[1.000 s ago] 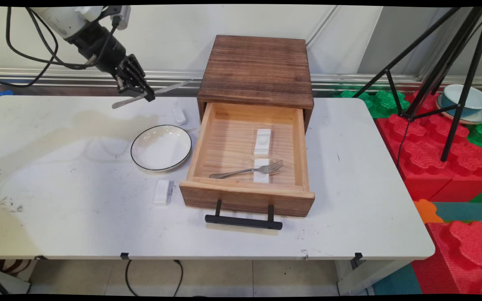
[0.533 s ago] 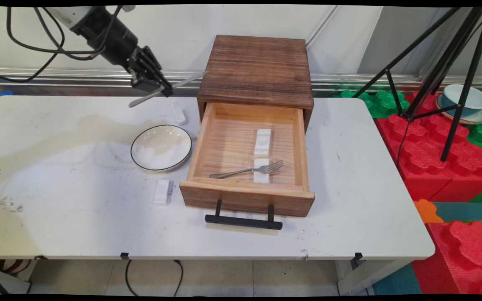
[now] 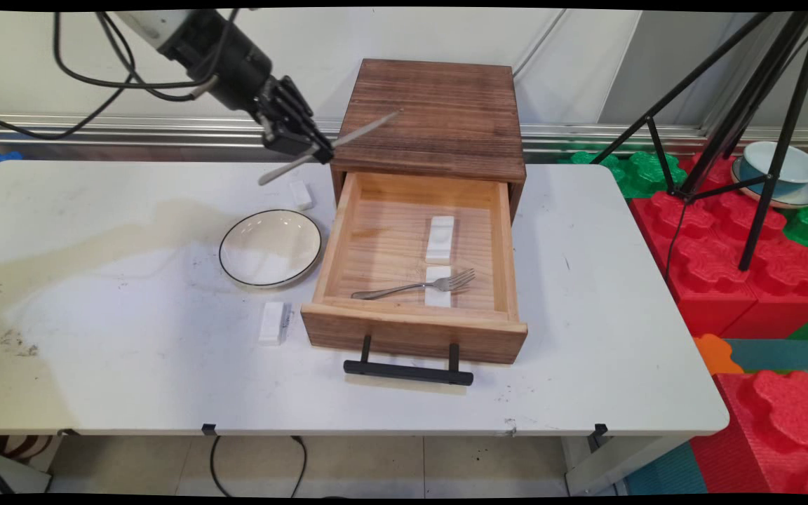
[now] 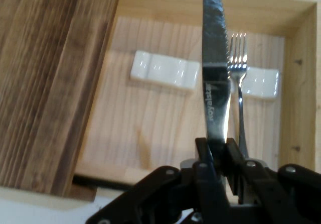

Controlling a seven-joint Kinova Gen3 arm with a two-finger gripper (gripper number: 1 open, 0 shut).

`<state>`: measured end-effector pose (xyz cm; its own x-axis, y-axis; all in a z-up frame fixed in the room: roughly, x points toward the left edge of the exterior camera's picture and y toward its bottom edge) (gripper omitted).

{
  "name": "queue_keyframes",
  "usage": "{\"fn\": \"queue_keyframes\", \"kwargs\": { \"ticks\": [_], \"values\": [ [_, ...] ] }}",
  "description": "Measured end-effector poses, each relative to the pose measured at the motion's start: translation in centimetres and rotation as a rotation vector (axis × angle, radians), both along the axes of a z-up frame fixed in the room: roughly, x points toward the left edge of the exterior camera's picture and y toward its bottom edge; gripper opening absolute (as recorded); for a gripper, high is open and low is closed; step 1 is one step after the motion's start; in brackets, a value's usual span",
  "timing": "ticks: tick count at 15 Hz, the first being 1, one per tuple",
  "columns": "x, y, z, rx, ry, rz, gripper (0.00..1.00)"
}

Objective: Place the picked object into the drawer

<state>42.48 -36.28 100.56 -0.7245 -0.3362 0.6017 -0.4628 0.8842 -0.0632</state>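
Knife (image 4: 215, 78) first — it is pinched between the tool's (image 3: 321, 149) two fingers, which press on the flat of the blade near where it meets the handle, serrated tip pointing away from the hand. In the main view it hangs in the air over the back left corner of the open drawer (image 3: 502, 245), tilted, with the handle end slanting down toward the bench (image 3: 130, 337) and the blade tip up over the cabinet's (image 3: 439, 116) dark top. It looks like stiff polished steel, fairly light but slick, so a narrow pinch on the flat could let it pivot or slip; a hold nearer its balance point, across the flat, seems safest.

Working from the near side: a small white block (image 3: 272, 322) lies on the bench just beside the drawer's front left corner. Inside the drawer a fork (image 3: 414, 285) lies with its tines resting on a white rest (image 3: 438, 294), and a second white rest (image 3: 440, 238) sits just behind, bare. Left of the drawer stands an empty black-rimmed plate (image 3: 270, 247). Further back another small white piece (image 3: 300, 194) lies on the bench — almost under the knife's handle end.
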Motion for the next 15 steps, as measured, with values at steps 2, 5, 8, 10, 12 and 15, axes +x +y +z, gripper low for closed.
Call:
{"fn": "queue_keyframes", "kwargs": {
  "ticks": [2,5,8,10,12,15],
  "values": [
    [-1.5,-0.5,-0.5,-0.004,0.015,-0.007,0.00],
    [-3.3,-1.3,-1.3,-0.008,0.023,-0.017,0.00],
    [-5.6,-2.4,-2.8,0.000,0.020,-0.035,0.00],
    [-6.8,-3.0,-3.7,0.004,0.014,-0.038,0.00],
    [-7.8,-3.7,-4.7,0.008,0.009,-0.035,0.00],
    [-9.8,-5.3,-6.5,0.016,-0.002,-0.027,0.00]
  ]
}}
